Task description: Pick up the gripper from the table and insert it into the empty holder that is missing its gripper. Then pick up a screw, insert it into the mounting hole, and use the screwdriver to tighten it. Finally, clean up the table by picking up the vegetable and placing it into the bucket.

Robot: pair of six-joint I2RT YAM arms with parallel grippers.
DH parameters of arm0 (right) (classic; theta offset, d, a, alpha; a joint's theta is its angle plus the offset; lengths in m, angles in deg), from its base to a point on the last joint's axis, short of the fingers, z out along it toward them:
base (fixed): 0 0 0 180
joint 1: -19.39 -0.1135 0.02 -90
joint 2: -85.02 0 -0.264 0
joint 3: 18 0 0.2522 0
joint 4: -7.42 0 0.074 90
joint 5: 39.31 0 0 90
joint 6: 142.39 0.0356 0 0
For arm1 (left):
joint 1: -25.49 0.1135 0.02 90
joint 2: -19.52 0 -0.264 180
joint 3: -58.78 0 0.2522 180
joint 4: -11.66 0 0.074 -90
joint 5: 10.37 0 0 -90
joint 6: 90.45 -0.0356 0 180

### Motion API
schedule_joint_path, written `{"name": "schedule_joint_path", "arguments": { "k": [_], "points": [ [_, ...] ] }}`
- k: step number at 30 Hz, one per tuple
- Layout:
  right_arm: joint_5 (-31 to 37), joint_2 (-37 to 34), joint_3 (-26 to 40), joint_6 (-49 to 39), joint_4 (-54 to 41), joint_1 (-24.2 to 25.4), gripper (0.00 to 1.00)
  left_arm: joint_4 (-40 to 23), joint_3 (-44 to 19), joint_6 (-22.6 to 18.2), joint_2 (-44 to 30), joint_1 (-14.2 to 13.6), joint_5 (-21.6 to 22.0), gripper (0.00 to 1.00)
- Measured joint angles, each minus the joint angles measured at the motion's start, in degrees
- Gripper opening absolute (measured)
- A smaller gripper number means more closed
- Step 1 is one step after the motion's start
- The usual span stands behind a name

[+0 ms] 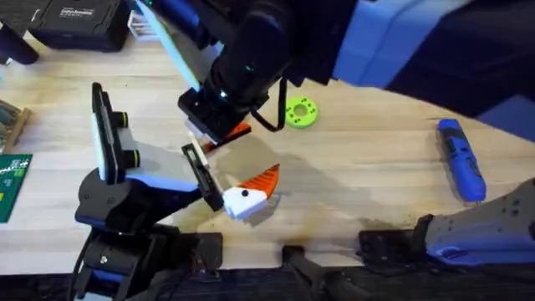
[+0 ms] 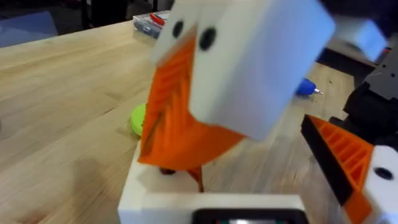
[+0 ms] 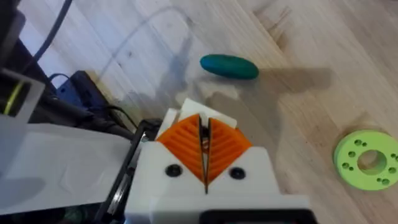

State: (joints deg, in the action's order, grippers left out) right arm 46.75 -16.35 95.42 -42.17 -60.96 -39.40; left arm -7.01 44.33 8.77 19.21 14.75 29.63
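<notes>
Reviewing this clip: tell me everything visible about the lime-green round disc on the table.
The lime-green disc is a flat round piece that looks like moulded plastic. It has a large hole through its middle and a ring of small holes around that. It lies flat on the light wooden table, just right of the dark arm reaching across the middle, with a thin black cable looping close beside it. Nothing appears to rest on it or grip it. The right wrist view shows its top face and holes most clearly.

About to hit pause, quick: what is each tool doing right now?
Left tool: open, holding nothing.
Right tool: closed, orange ribbed pads pressed together; holding anything cannot be told.
</notes>
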Motion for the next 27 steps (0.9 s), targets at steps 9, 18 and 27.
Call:
{"name": "schedule_joint_path", "arguments": {
  "k": [9, 18, 27],
  "points": [
    [0.04, -0.01, 0.0, -0.02, -0.65, -0.93, 0.007, 0.0, 0.0, -0.01, 0.0, 0.0, 0.0, 0.985],
    [2.36, 0.01, 0.09, -0.38, -1.27, 0.01, 0.844, 0.0, 0.0, 0.17, 0.0, 0.07, 0.27, 0.985],
    [1.28, 1.02, 0.15, 0.93, -4.44, 2.02, 0.994, 0.0, 0.0, 0.01, 0.0, 0.0, -0.02, 0.985]
  ]
}}
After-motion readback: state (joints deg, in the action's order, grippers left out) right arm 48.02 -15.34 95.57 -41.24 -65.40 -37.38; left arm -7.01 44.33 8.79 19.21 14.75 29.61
